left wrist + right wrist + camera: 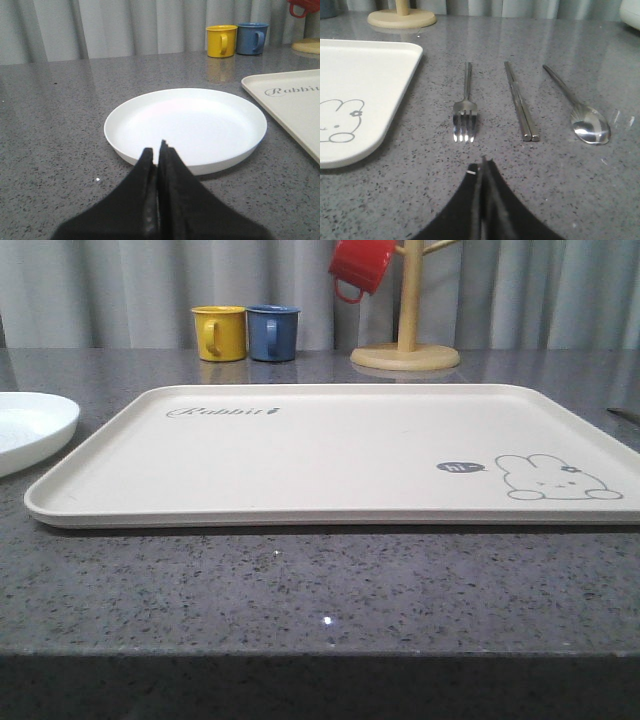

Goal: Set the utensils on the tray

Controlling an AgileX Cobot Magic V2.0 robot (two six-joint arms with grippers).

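Note:
The cream tray (330, 455) with "Rabbit" script and a bunny drawing lies bare in the middle of the grey table; its corner (365, 95) and edge (295, 107) also show in the wrist views. Beside it on the table lie a silver fork (465, 107), a pair of metal chopsticks (521, 102) and a spoon (580, 110), side by side. My right gripper (482, 167) is shut and empty, just short of the fork's tines. My left gripper (156, 150) is shut and empty at the near rim of a white plate (186, 127).
The white plate's edge (30, 430) sits left of the tray. A yellow mug (220, 333) and a blue mug (273, 332) stand at the back. A wooden mug tree (405, 340) holds a red mug (360, 265). Curtains hang behind.

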